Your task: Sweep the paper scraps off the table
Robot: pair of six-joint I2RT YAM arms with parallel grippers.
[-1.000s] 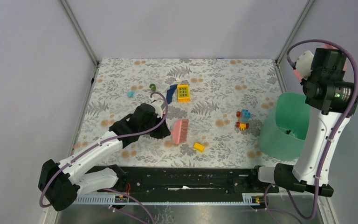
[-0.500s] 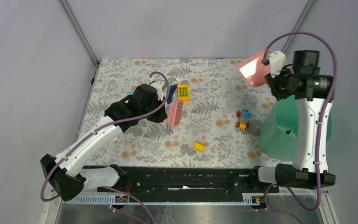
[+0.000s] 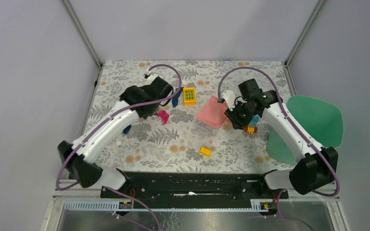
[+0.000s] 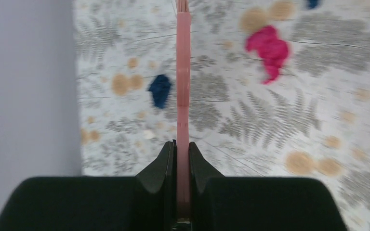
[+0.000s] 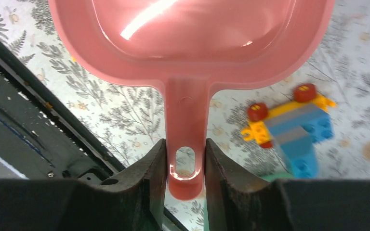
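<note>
My left gripper (image 3: 149, 110) is shut on the thin pink brush (image 4: 183, 72), seen edge-on in the left wrist view, where the gripper (image 4: 182, 147) clamps its base. A magenta paper scrap (image 3: 163, 116) lies just right of the brush (image 4: 269, 48). A dark blue scrap (image 3: 126, 129) lies left of it (image 4: 160, 89). Another dark blue scrap (image 3: 176, 97) lies by a yellow block (image 3: 189, 95). My right gripper (image 3: 234, 115) is shut on the handle of the pink dustpan (image 3: 213, 112), which rests low over the printed table (image 3: 183, 139). The right wrist view shows the gripper (image 5: 185, 144) and an empty pan (image 5: 188, 38).
A blue and yellow block toy (image 3: 251, 124) sits right beside my right gripper, and shows in the right wrist view (image 5: 294, 125). A small yellow block (image 3: 205, 151) lies near the front. The green bin (image 3: 313, 122) stands upright at the right edge. Grey walls enclose the table.
My right arm swung down from above the bin and brought the dustpan to the table's middle. My left arm moved back and left with the brush, uncovering the magenta scrap.
</note>
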